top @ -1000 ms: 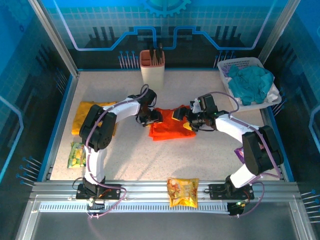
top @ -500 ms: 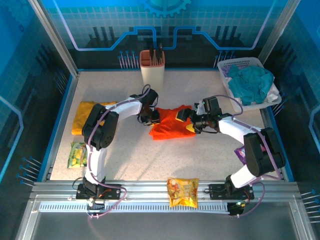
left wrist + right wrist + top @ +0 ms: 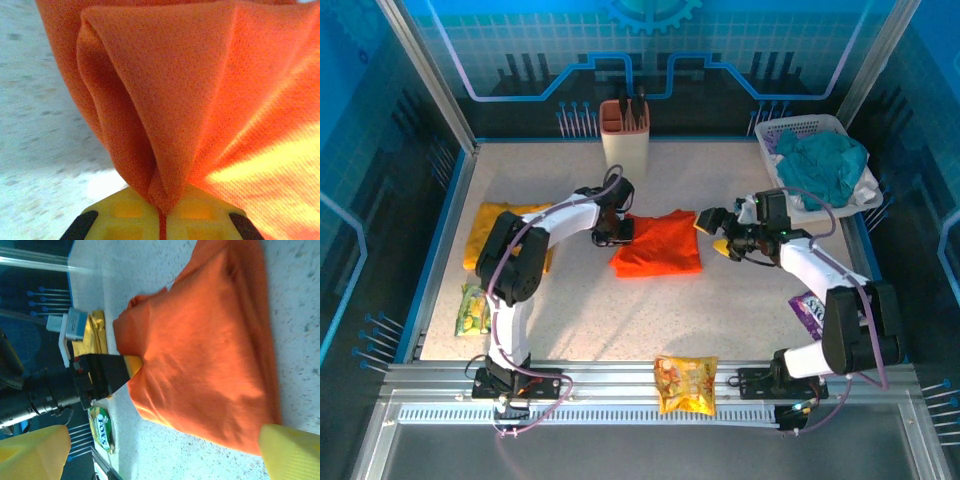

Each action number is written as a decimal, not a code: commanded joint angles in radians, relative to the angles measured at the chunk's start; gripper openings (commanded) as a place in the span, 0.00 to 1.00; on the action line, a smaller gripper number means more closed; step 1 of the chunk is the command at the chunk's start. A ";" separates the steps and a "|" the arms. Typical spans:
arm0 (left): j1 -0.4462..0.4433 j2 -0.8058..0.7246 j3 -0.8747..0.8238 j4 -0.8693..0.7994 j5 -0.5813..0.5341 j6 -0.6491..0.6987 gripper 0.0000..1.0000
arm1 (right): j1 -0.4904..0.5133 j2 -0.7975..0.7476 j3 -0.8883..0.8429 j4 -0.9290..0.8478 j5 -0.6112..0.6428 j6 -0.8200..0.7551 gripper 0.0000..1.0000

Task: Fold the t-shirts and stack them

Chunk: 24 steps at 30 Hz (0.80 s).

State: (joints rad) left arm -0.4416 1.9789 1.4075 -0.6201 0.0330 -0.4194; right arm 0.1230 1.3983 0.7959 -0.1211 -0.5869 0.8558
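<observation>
Orange t-shirt, top view: the orange t-shirt (image 3: 658,243) lies as a compact rectangle in the middle of the table (image 3: 620,310). Its long side runs left to right.
Left gripper, top view: the left gripper (image 3: 617,230) sits at the middle of this shirt's left edge and touches the cloth.
Right gripper, top view: the right gripper (image 3: 714,232) hangs just beside the shirt's right edge, apart from it, jaws wide and holding nothing.
Yellow t-shirt, top view: the yellow t-shirt (image 3: 492,232) lies near the left border, well apart from the orange one. The left arm is the nearer one to it.
Grip, left wrist view: the two yellow fingers (image 3: 125,217) are pressed together with a ridge of the orange t-shirt (image 3: 200,90) pinched between them. The cloth spreads away from the jaws like a tent.
Shirt, right wrist view: the orange t-shirt (image 3: 210,355) spreads in front of me. On its opposite side I see the left gripper (image 3: 134,365) biting the middle of the edge, and behind it a part of the yellow t-shirt (image 3: 97,335).
Own fingers, right wrist view: they stand wide at both lower corners, with nothing between them.
Relation for the coming move: I judge that the stacking place lies to the left of the held shirt, along its long axis, so the left arm should carry it there. I think a hold on one edge may let the fold open.
</observation>
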 commanded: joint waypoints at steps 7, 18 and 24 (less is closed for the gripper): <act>0.081 -0.177 -0.007 -0.156 -0.098 0.197 0.00 | -0.037 -0.048 -0.052 -0.053 -0.018 -0.025 0.97; 0.158 -0.349 0.029 -0.321 -0.195 0.376 0.00 | -0.036 -0.037 -0.050 -0.048 -0.029 -0.024 0.97; 0.228 -0.428 0.102 -0.416 -0.265 0.457 0.00 | -0.036 -0.019 -0.046 -0.043 -0.042 -0.019 0.97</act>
State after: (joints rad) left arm -0.2455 1.6009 1.4528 -0.9562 -0.1719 -0.0387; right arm 0.0986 1.3663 0.7494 -0.1570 -0.6006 0.8440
